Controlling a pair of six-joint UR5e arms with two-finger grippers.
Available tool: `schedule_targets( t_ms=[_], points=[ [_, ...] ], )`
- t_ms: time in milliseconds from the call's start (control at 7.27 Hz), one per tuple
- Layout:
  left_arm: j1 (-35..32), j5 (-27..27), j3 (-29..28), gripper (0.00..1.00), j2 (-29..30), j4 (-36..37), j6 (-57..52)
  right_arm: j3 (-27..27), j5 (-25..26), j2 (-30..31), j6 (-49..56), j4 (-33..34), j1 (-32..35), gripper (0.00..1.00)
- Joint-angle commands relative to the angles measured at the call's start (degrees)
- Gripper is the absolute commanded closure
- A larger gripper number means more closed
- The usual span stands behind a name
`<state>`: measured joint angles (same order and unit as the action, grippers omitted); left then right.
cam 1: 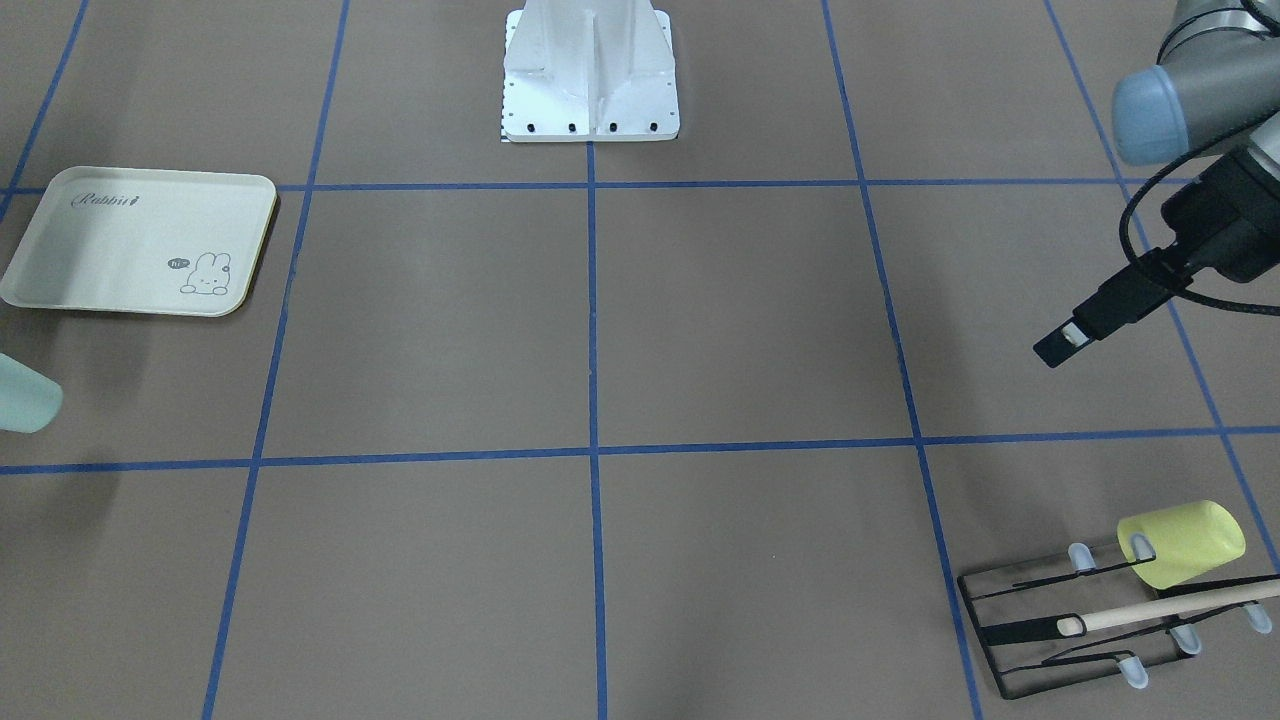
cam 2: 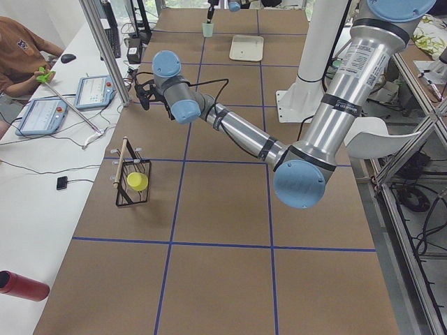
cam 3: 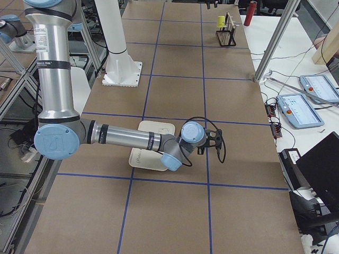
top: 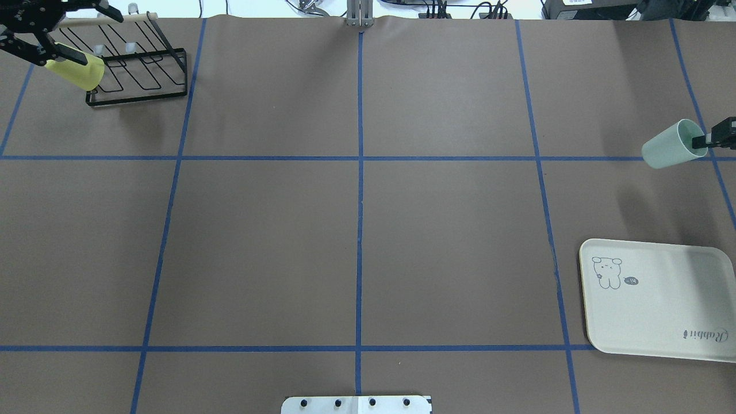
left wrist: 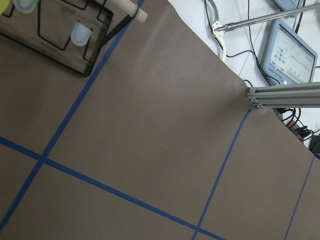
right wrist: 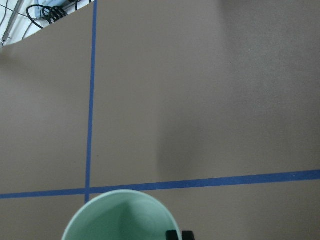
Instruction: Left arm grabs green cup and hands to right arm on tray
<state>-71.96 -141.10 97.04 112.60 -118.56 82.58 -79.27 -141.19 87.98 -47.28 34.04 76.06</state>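
Jaws of right arm (cam 3: 122,137) pinch green cup (top: 670,148) rim beyond tray (top: 661,305) edge; left arm (cam 2: 241,132) jaws spread empty across bench (top: 448,241).

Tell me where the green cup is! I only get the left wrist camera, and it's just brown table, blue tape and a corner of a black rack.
Observer: The green cup is far over on the robot's right side, up in the air and tipped sideways.
Operator: Who's holding it?
Observer: The right gripper pinches its rim, with one finger inside the cup.
Operator: Is it on the bunny tray?
Observer: Not yet. The tray lies flat, closer to the robot, and the cup hangs beyond its far edge.
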Motion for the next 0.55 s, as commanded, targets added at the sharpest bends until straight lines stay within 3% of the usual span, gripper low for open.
schedule_targets(
  t_ms=[0,138,275,412],
  points=[
    [-0.6,4.8,1.7,0.0,-0.9,9.1,-12.4,-11.7,3.5,0.3,19.4,27.1,-1.4,1.0],
    [-0.5,8.9,5.4,0.0,-1.2,17.6,-21.0,-22.7,7.7,3.4,27.2,42.7,-3.0,1.0],
    [-0.3,13.2,9.3,0.0,-1.7,27.1,-29.2,-30.5,11.8,8.7,30.5,50.3,-4.2,1.0],
    [-0.3,14.1,11.4,0.0,-2.3,32.9,-35.8,-32.8,11.4,12.0,30.5,50.4,-4.3,1.0]
  ],
)
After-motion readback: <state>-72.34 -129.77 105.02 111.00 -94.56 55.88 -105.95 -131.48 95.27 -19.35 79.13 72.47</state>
